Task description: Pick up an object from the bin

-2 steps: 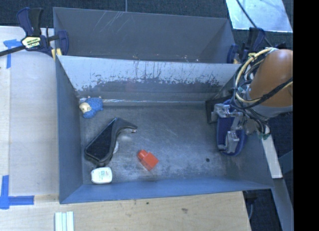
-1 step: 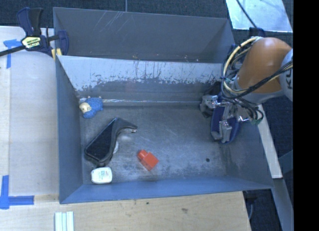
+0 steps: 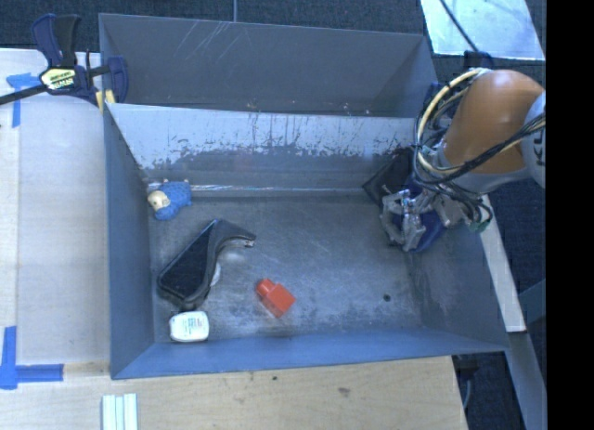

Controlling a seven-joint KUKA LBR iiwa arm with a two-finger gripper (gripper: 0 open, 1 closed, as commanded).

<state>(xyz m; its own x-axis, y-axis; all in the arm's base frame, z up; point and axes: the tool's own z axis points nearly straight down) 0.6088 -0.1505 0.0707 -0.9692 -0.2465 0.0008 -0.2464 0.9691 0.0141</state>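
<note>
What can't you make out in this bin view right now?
1. Bin floor under the gripper: camera view, hidden by the arm and its cables.
2. Blue piece beside the gripper: too small to identify.
3. Print on the white object at front left: too small to read.

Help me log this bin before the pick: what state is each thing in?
gripper: low at the right end of the bin.
black tool: lying flat, left floor.
red block: loose, untouched.
white oval object: flat, front left corner.
blue-and-yellow toy: at the back wall's foot.

Small blue object (image 3: 424, 231), right of bin (image 3: 278, 66)
</note>
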